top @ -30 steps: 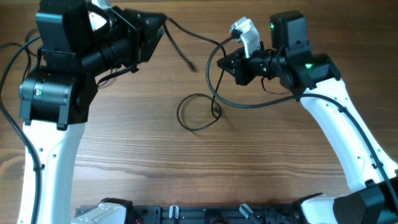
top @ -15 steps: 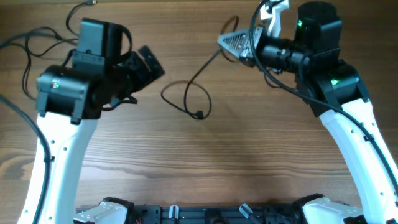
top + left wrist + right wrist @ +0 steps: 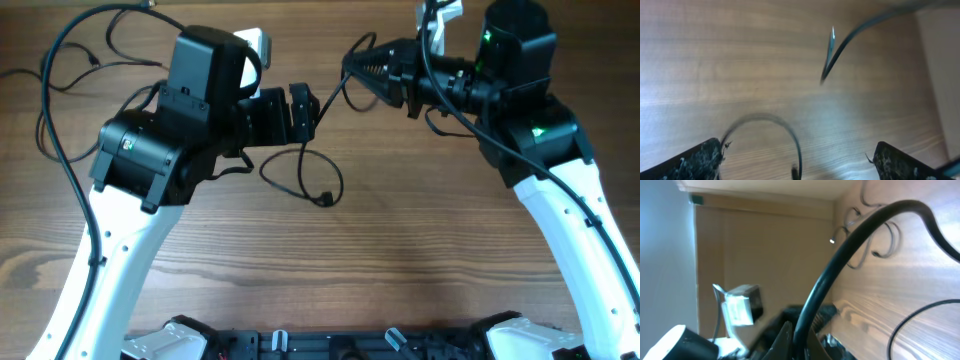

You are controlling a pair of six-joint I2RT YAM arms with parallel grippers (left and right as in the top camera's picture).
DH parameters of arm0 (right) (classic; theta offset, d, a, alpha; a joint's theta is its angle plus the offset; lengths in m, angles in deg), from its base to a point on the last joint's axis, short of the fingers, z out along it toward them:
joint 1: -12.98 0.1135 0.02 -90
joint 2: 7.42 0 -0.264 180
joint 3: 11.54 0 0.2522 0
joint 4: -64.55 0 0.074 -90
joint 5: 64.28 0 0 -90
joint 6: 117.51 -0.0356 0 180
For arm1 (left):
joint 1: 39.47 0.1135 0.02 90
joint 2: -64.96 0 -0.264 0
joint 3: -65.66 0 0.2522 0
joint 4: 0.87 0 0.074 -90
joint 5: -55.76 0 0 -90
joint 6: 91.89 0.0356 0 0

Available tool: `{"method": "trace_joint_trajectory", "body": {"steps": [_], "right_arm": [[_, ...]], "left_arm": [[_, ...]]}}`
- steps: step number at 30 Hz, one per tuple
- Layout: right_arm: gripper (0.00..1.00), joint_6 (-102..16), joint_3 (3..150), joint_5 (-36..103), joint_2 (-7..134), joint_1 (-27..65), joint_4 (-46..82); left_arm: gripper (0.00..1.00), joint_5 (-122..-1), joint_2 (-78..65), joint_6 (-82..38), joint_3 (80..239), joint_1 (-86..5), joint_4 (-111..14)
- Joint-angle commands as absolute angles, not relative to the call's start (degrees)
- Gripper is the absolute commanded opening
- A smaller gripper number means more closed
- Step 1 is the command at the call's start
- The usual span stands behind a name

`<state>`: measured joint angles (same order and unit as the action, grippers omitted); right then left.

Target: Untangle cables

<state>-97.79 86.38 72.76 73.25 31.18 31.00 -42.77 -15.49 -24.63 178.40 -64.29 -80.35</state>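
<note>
- Near the far edge of the surface (image 3: 400, 250), the right claw (image 3: 353, 66) pinches a cable (image 3: 322, 200).
- Its strand slants down-left to a mid-surface loop.
- The left claw (image 3: 308, 115), spread wide, hovers nearest, well above that loop.

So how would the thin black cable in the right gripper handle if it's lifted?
Probably floppy: the cable droops from the right gripper and curls into a loop on the table. Likely light, being so thin. Its loose plug end could swing or drag.
</note>
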Motion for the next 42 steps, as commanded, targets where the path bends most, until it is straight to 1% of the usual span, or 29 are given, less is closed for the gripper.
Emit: {"method": "trace_joint_trajectory", "body": {"steps": [1, 2, 4, 7, 9, 10, 11, 13, 16, 17, 19, 20, 22, 25, 27, 29, 30, 31, 32, 33, 34, 35, 36, 37, 38, 39, 40, 42], "right_arm": [[0.04, -101.84, 87.67, 72.22, 72.44, 30.90, 37.01], [0.04, -103.04, 87.67, 72.22, 72.44, 30.72, 38.71], [0.04, -105.03, 87.67, 72.26, 72.15, 29.98, 41.18], [0.04, -105.90, 87.67, 72.22, 70.76, 28.73, 41.64], [0.04, -105.95, 87.67, 72.06, 70.06, 28.27, 42.62], [0.05, -106.23, 87.67, 72.06, 69.57, 27.92, 43.32], [0.04, -106.62, 87.67, 72.06, 69.12, 27.88, 43.56], [0.04, -106.93, 87.67, 72.11, 68.66, 27.90, 43.74], [0.05, -106.91, 87.67, 72.68, 67.70, 27.90, 43.72], [0.04, -106.78, 87.67, 72.17, 67.61, 27.90, 43.76], [0.04, -105.75, 87.67, 71.54, 67.59, 27.90, 43.74], [0.04, -105.60, 87.67, 71.34, 67.59, 27.90, 43.74], [0.04, -105.51, 87.67, 69.99, 67.56, 27.88, 43.87], [0.04, -105.49, 87.67, 68.52, 67.56, 27.71, 44.33], [0.04, -105.51, 87.67, 68.55, 67.56, 26.63, 44.35], [0.04, -105.51, 87.67, 68.85, 67.56, 25.21, 44.26], [0.04, -105.51, 87.67, 69.38, 67.56, 24.58, 44.04], [0.04, -105.49, 87.67, 69.97, 67.56, 24.12, 43.94], [0.04, -105.49, 87.67, 70.75, 67.56, 23.62, 43.91], [0.04, -105.46, 87.67, 70.99, 67.56, 23.16, 43.87], [0.04, -105.49, 87.67, 70.95, 67.56, 23.03, 43.89], [0.04, -105.46, 87.67, 70.88, 67.56, 22.94, 43.91], [0.04, -105.22, 87.67, 70.75, 67.56, 22.92, 43.91], [0.04, -103.78, 87.67, 70.77, 67.59, 22.92, 43.89], [0.04, -102.25, 87.67, 70.93, 67.59, 22.92, 42.76], [0.04, -102.69, 87.67, 70.47, 67.61, 22.92, 39.08], [0.04, -102.67, 87.67, 69.62, 67.78, 22.92, 37.44], [0.04, -102.62, 87.67, 67.41, 68.09, 22.90, 32.90]], "left_arm": [[0.99, -39.17, -16.47, -26.56, 178.66, -64.34, -86.75], [1.00, -35.39, -16.89, -29.88, 178.66, -64.34, -89.03], [1.00, -32.37, -17.56, -33.79, 178.66, -64.31, -91.19], [1.00, -33.22, -18.98, -39.15, 178.66, -63.46, -92.17], [1.00, -37.44, -19.97, -41.51, 178.66, -63.31, -92.54], [1.00, -37.27, -20.69, -43.10, 178.66, -63.31, -93.29], [0.99, -34.53, -21.89, -44.50, 178.66, -63.05, -93.57], [1.00, -34.49, -22.96, -44.87, 178.66, -61.89, -93.29], [0.98, -40.89, -24.38, -44.79, 178.66, -58.94, -94.14], [0.97, -43.21, -24.82, -44.79, 178.66, -58.41, -95.43], [0.96, -45.38, -25.47, -44.79, 178.66, -58.68, -97.09], [0.94, -45.57, -25.98, -44.79, 178.66, -59.18, -97.92], [0.78, -45.55, -26.90, -44.13, 178.66, -59.90, -99.91], [0.64, -44.83, -27.38, -40.66, 178.64, -59.99, -102.82], [0.45, -41.64, -27.49, -40.46, 178.64, -59.99, -104.26], [0.44, -37.59, -27.49, -40.46, 178.64, -59.77, -105.27], [0.38, -37.11, -27.49, -40.46, 178.64, -59.51, -105.44], [0.27, -37.16, -27.49, -40.46, 178.64, -58.65, -105.59], [0.19, -37.13, -27.49, -40.46, 178.64, -57.67, -105.61], [0.17, -37.13, -27.49, -40.46, 178.64, -56.45, -105.57], [0.24, -37.13, -27.49, -40.48, 178.64, -55.57, -105.53], [0.45, -37.40, -27.49, -40.48, 178.64, -54.72, -105.33], [0.59, -38.38, -27.49, -40.46, 178.64, -54.37, -104.89], [0.63, -40.79, -27.49, -39.61, 178.64, -54.33, -103.71], [0.63, -43.69, -27.49, -36.87, 178.64, -54.57, -102.18], [0.68, -50.60, -27.46, -27.19, 178.66, -55.57, -97.37], [0.78, -53.46, -27.44, -24.35, 178.66, -55.86, -95.19], [0.89, -59.47, -27.05, -20.81, 178.68, -55.79, -91.30]]}}
